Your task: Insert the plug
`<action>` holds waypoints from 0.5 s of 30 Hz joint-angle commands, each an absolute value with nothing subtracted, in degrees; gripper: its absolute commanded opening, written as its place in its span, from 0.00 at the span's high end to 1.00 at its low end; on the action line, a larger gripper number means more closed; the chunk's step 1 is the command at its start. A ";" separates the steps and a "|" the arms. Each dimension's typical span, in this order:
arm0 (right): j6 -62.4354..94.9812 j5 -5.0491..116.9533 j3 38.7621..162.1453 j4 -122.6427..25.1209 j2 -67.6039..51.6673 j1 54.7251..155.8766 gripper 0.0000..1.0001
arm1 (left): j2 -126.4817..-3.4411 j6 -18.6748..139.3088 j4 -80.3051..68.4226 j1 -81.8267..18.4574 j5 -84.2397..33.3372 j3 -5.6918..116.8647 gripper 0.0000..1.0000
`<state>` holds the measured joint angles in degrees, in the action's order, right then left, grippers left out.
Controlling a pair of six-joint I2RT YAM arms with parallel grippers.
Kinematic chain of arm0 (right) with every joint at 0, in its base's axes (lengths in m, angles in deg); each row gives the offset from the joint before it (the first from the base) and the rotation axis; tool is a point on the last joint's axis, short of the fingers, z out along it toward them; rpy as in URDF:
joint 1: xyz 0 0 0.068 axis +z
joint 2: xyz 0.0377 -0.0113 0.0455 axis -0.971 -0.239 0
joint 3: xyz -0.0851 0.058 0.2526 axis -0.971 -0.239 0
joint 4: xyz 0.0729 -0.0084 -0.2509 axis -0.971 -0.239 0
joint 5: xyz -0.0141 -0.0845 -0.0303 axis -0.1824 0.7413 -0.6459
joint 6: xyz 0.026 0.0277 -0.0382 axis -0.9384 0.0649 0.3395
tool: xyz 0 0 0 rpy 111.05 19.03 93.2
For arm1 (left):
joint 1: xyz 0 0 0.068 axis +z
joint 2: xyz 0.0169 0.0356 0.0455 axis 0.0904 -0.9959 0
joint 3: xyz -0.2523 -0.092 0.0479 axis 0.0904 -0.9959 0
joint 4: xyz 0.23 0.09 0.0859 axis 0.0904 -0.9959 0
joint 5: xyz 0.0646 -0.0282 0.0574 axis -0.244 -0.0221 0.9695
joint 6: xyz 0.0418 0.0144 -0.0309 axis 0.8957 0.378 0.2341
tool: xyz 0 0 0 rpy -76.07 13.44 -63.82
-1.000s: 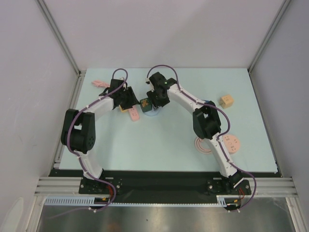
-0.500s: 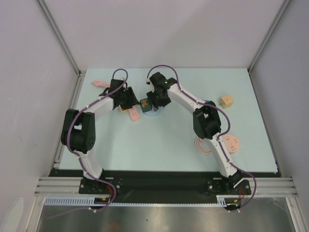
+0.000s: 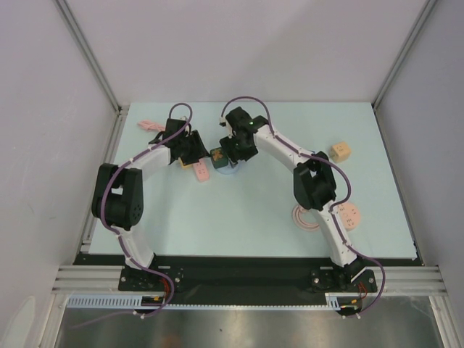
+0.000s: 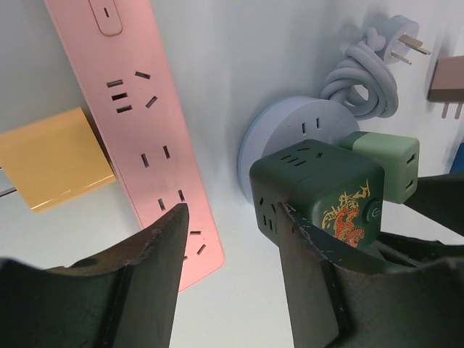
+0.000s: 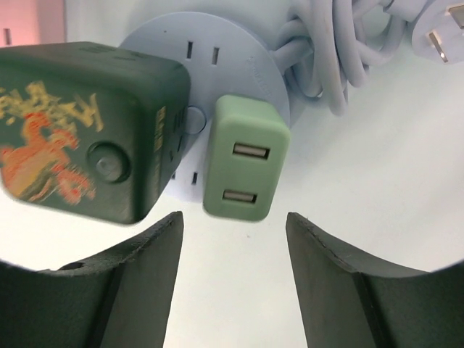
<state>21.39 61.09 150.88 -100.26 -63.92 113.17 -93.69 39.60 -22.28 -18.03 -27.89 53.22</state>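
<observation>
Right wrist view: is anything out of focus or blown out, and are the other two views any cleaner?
Right wrist view: the dark green cube adapter with orange print is soft, the pale green USB plug sharper, the table washed to white. Left wrist view: crisp, slots on the pink power strip read clearly. Top external view: evenly lit, no harsh shadows.
</observation>
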 commanded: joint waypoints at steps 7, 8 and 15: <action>20.10 60.07 147.96 -99.85 -54.60 112.82 0.35 | -91.95 41.13 -20.88 -18.19 -28.18 54.17 0.42; 19.58 59.99 147.17 -99.58 -53.98 112.39 0.35 | -92.12 41.13 -20.96 -18.19 -28.35 54.26 0.43; 18.96 57.88 147.78 -95.37 -53.18 110.98 0.40 | -92.12 40.96 -20.79 -18.19 -28.62 53.82 0.42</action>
<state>19.80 58.86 146.44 -98.23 -55.50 111.70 -93.69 40.04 -22.28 -18.03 -27.91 53.22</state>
